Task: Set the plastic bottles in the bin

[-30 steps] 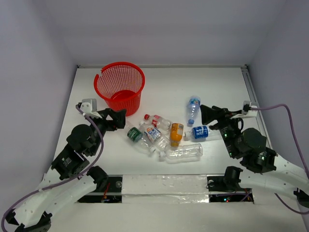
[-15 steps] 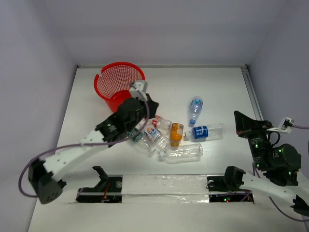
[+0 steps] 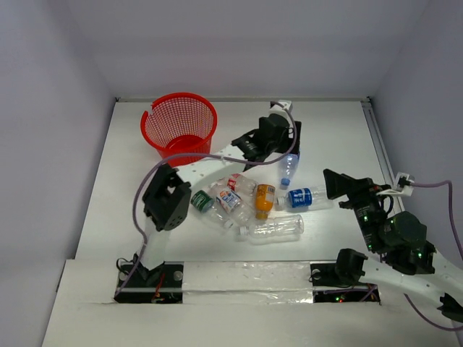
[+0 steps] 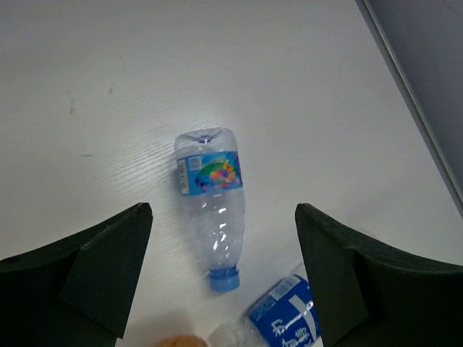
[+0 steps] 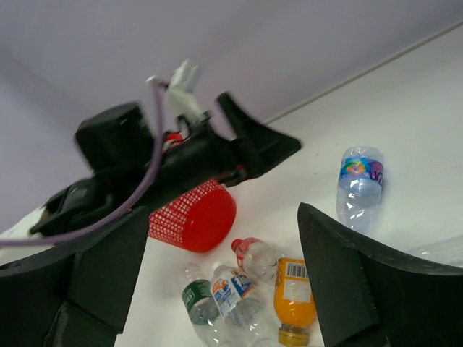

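Note:
Several plastic bottles lie in a cluster mid-table: a green one [image 3: 201,200], a white-labelled one [image 3: 231,202], a red-capped one [image 3: 239,183], an orange one [image 3: 264,200], a large clear one [image 3: 273,228], a blue-labelled one [image 3: 302,196] and a blue-capped one [image 3: 288,168]. The red mesh bin [image 3: 179,129] stands upright at the back left. My left gripper [image 3: 271,141] hovers open over the blue-capped bottle [image 4: 212,210], holding nothing. My right gripper [image 3: 334,186] is open and empty just right of the blue-labelled bottle, facing the cluster and the bin [image 5: 195,217].
Grey walls enclose the white table on three sides, with a metal rail [image 3: 376,137] along the right edge. The left arm [image 3: 163,195] reaches diagonally over the table between the bin and the cluster. A white strip covers the near edge.
The left arm has swung from beside the bin across to the right, above the blue-capped bottle. The right gripper pulled back to the right, then returned toward the blue-labelled bottle. No bottle moved.

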Tool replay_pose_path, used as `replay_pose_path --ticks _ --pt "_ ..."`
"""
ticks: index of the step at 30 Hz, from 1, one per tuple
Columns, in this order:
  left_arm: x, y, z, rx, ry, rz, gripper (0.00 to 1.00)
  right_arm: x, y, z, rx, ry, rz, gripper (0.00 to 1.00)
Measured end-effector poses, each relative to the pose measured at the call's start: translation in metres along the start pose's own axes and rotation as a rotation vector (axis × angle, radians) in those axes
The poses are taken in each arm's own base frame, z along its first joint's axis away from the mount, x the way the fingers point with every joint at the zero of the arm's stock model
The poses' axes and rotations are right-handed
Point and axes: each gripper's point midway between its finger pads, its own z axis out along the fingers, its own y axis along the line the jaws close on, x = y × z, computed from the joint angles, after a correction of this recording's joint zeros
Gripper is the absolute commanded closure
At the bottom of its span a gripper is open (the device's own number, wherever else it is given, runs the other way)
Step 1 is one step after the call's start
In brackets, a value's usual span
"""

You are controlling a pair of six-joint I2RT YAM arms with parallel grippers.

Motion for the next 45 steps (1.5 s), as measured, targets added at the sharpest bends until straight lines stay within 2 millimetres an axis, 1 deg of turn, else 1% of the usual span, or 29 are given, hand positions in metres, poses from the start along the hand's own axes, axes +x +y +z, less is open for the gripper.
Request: replay_pose_path --ticks 3,4,6,10,13,15,18,20,23,25,26,27,29,30,32,34,36,37,39,42,43,45 --pt "0.019 -0.011 0.034 0.007 0.065 0.025 0.19 0.011 0.003 0.001 -0.02 0.028 -0.01 0.07" --pt "0.025 -0.013 0.046 0.005 0.085 0.033 0.19 0.013 0.004 0.001 -0.027 0.035 -0.008 0.07" --pt "0.037 -0.016 0.066 -0.003 0.114 0.05 0.15 0.017 0.005 0.0 -0.038 0.045 -0.008 0.06" --pt "0.06 -0.012 0.091 -0.04 0.168 0.087 0.15 0.019 0.007 0.0 -0.051 0.055 -0.006 0.06" --pt "0.069 -0.005 0.099 -0.078 0.184 0.112 0.15 0.018 0.007 -0.001 -0.054 0.057 -0.003 0.06" --pt "0.077 0.0 0.1 -0.111 0.195 0.134 0.15 0.015 0.006 -0.003 -0.056 0.051 0.004 0.06" --pt "0.082 0.007 0.1 -0.155 0.196 0.161 0.15 0.013 0.004 -0.004 -0.059 0.047 0.011 0.06" --pt "0.084 0.007 0.101 -0.166 0.191 0.174 0.15 0.013 0.004 -0.005 -0.058 0.05 0.008 0.06" --pt "0.088 0.005 0.107 -0.175 0.184 0.187 0.18 0.016 0.002 -0.005 -0.051 0.059 0.005 0.06" --pt "0.092 0.006 0.112 -0.179 0.183 0.195 0.23 0.019 0.0 -0.006 -0.047 0.068 0.011 0.06" --pt "0.094 0.006 0.114 -0.179 0.185 0.198 0.23 0.02 0.0 -0.006 -0.044 0.073 0.011 0.07" --pt "0.097 0.007 0.116 -0.18 0.188 0.201 0.28 0.023 -0.002 -0.006 -0.04 0.08 0.016 0.08" --pt "0.103 0.009 0.12 -0.181 0.197 0.207 0.33 0.028 -0.004 -0.007 -0.032 0.096 0.022 0.09" --pt "0.107 0.011 0.122 -0.183 0.203 0.209 0.39 0.031 -0.006 -0.007 -0.027 0.105 0.024 0.09" --pt "0.11 0.014 0.126 -0.181 0.204 0.208 0.42 0.037 -0.007 -0.008 -0.023 0.124 0.029 0.1" --pt "0.106 0.012 0.129 -0.172 0.186 0.202 0.46 0.044 -0.009 -0.009 -0.02 0.145 0.031 0.1" --pt "0.1 0.009 0.132 -0.16 0.161 0.197 0.48 0.049 -0.01 -0.011 -0.019 0.164 0.038 0.12" --pt "0.096 0.009 0.134 -0.155 0.146 0.193 0.49 0.052 -0.011 -0.011 -0.017 0.172 0.042 0.15" --pt "0.089 0.006 0.137 -0.14 0.121 0.188 0.5 0.059 -0.014 -0.012 0.001 0.192 0.046 0.17" --pt "0.075 0.002 0.138 -0.112 0.08 0.174 0.5 0.073 -0.027 -0.012 0.07 0.228 0.041 0.31" --pt "0.068 0.001 0.135 -0.1 0.067 0.167 0.5 0.08 -0.035 -0.013 0.106 0.244 0.032 0.38" --pt "0.055 -0.001 0.122 -0.08 0.051 0.157 0.5 0.088 -0.048 -0.016 0.164 0.263 0.023 0.41"
